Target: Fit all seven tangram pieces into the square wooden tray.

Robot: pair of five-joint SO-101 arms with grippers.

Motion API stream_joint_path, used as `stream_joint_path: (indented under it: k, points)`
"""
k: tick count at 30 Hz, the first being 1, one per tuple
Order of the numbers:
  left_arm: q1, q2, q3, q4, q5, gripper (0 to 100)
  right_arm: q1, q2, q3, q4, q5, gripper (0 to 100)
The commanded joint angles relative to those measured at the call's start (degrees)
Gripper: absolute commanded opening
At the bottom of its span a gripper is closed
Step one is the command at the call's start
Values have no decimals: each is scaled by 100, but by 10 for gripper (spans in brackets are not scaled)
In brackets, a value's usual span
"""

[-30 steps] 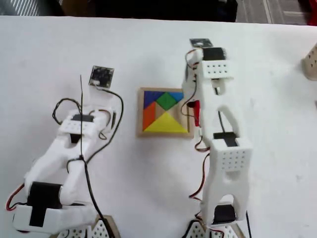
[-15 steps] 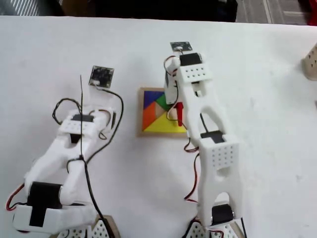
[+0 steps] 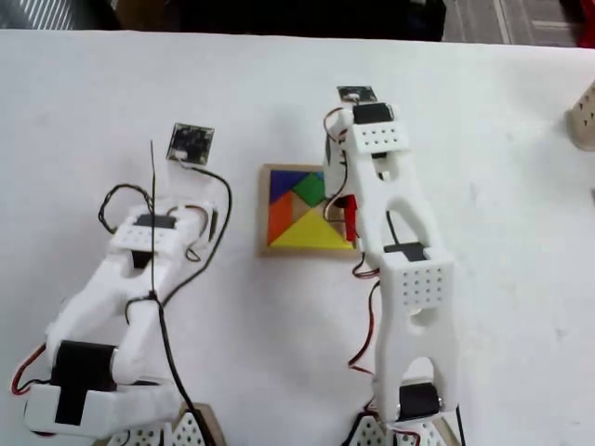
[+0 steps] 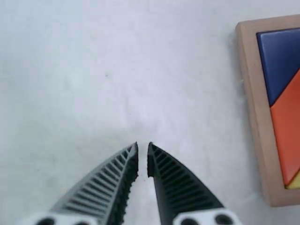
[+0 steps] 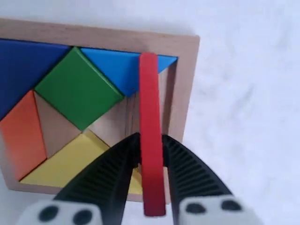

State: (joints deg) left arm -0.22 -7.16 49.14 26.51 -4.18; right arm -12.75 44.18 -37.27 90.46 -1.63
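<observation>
The square wooden tray (image 3: 264, 212) lies at the table's middle and holds blue (image 5: 23, 61), green (image 5: 77, 91), light blue (image 5: 117, 63), orange (image 5: 21, 136) and yellow (image 5: 77, 161) pieces. Bare wood shows in a triangular gap (image 5: 56, 129) and along the tray's right side. My right gripper (image 5: 150, 140) is shut on a red piece (image 5: 149, 93), held on edge over that right-side gap; in the high view the red piece (image 3: 350, 218) hangs at the tray's right rim. My left gripper (image 4: 143, 157) is slightly open and empty, low over bare table left of the tray (image 4: 253, 117).
The left arm (image 3: 139, 255) with its looping black cables rests left of the tray. A pale wooden object (image 3: 584, 116) sits at the table's right edge. Wooden bases (image 3: 195, 429) stand at the front edge.
The right arm swung left over the tray with the red piece, then drifted back slightly right and toward the tray's right rim. The left arm has not moved.
</observation>
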Motion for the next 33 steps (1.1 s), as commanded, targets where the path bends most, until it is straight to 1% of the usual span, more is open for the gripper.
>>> stream_joint_path:
  k: [1,4,6,10,14,15,17,24,25,27,30,31,32,33]
  points:
    - [-40,-259,-53,-132,-53,61,-66,-277,-79,75,149,185]
    - [-40,-259,-53,-132,-53,61,-84,-268,-79,75,149,278]
    - [-40,-259,-53,-132,-53,61,-84,-259,-79,75,149,303]
    - [-40,-259,-53,-141,-53,61,-84,-347,-211,224,158,298]
    - [-40,-259,-53,-141,-53,61,-84,-611,-853,822,158,298]
    - [-40,-259,-53,-141,-53,61,-84,-716,-905,831,158,298]
    - [-57,-259,-53,-149,-53,61,-84,-1015,-765,831,158,298]
    - [-57,-259,-88,-149,-9,59,101,-2299,440,813,158,295]
    - [-57,-259,-88,-149,-9,59,163,-2484,642,804,158,278]
    - [-57,-259,-88,-149,-9,58,400,-2826,1108,804,158,198]
    - [-57,-259,-97,-149,-9,57,848,-3143,1855,725,149,19]
    - [-40,-259,-97,-149,-9,57,1007,-3196,2145,620,149,9]
    - [-22,-268,-97,-149,-9,57,1165,-3231,2435,505,149,36]
    - [-13,-286,-97,-149,0,57,1314,-3248,2725,338,149,40]
